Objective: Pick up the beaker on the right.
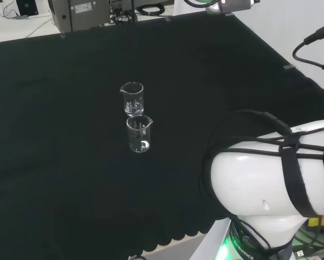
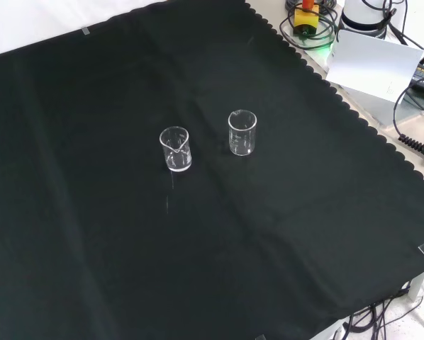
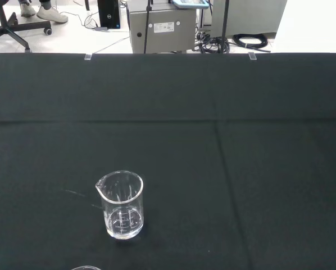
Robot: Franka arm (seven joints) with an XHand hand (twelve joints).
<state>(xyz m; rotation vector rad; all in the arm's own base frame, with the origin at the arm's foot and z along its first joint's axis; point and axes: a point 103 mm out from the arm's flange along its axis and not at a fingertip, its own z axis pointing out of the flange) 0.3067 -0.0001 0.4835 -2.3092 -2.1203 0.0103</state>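
2 clear beakers upright, apart on cloth

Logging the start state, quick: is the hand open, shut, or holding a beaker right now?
Hand: cannot be told. Both beakers, one and the other, stand free on the black cloth, nothing gripping them.

Robotics lab, bench draped in black cloth, clear glass beakers, grey equipment cabinet, trailing cables

bench: black cloth | beyond: grey cabinet | floor: pale, cables
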